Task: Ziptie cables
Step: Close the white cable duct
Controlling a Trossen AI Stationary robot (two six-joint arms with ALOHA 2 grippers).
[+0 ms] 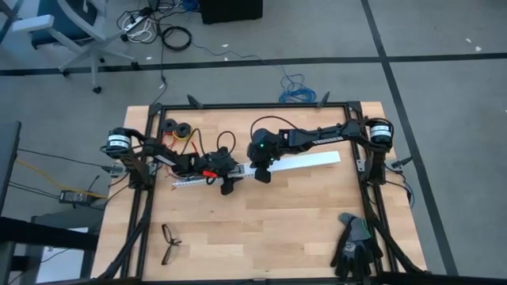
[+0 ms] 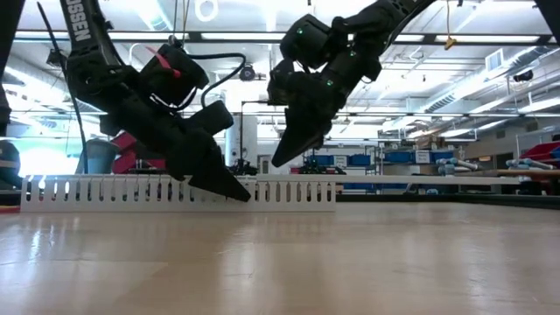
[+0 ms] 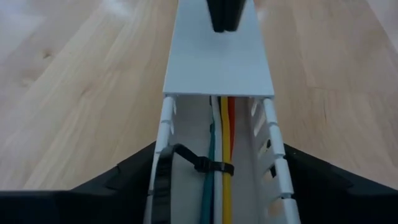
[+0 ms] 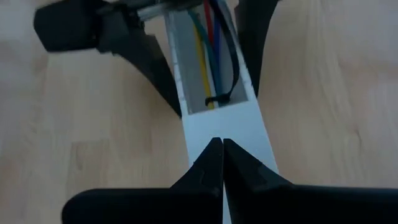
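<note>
L gripper (image 1: 226, 184) sits astride the long white slotted plastic channel (image 3: 219, 56), fingers (image 3: 124, 177) spread wide, one each side of its walls, nothing clamped. Inside the channel: thin coloured wires, yellow, red, teal, white (image 3: 221, 186), w/ a black plastic ziptie (image 3: 208, 165) across them. R gripper (image 4: 222, 146), fingertips pressed together, hovers just above channel's lid.

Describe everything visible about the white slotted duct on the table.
The white slotted duct looks like plastic and lies flat on the wooden table, with comb-like slotted side walls. A flat lid covers one stretch; the open stretch shows cables running lengthwise, bound by a black ziptie. The left gripper straddles its walls; the shut right gripper hovers above the lid.
</note>
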